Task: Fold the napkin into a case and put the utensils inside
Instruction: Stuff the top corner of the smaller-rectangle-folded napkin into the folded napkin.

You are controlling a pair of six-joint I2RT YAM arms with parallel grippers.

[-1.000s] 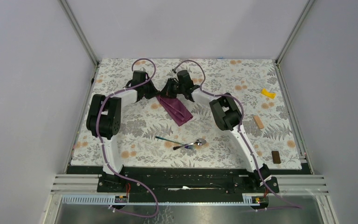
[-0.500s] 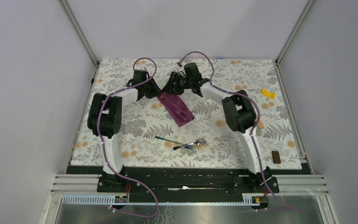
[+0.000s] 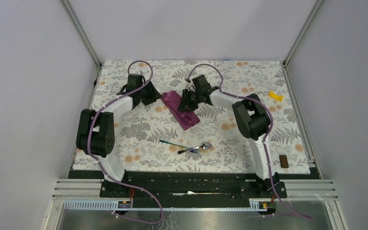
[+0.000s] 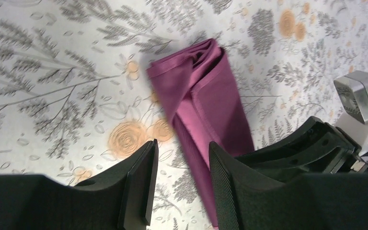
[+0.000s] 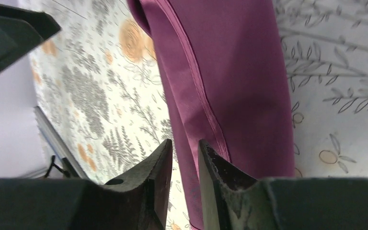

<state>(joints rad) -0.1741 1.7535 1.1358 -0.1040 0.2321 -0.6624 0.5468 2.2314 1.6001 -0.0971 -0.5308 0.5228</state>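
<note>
The napkin (image 3: 181, 109) lies folded as a narrow dark purple case on the floral tablecloth, running diagonally. It also shows in the left wrist view (image 4: 206, 91) and the right wrist view (image 5: 230, 72). My left gripper (image 3: 152, 95) is open just left of its far end, with the cloth's edge showing between the fingertips (image 4: 182, 143). My right gripper (image 3: 188, 101) is over the case's middle, its jaws a narrow gap apart above the cloth's left edge (image 5: 185, 142), holding nothing. The utensils, a spoon (image 3: 202, 146) and a bluish-handled piece (image 3: 171, 143), lie in front of the case.
A small yellow piece (image 3: 275, 96) lies at the far right. A small brown block (image 3: 283, 161) sits near the front right edge. The tablecloth (image 3: 124, 139) covers the table, with grey walls on three sides.
Both grippers have left the napkin's far end. The left arm drew back to the left, and the right gripper moved nearer along the case. The napkin now lies flat.
</note>
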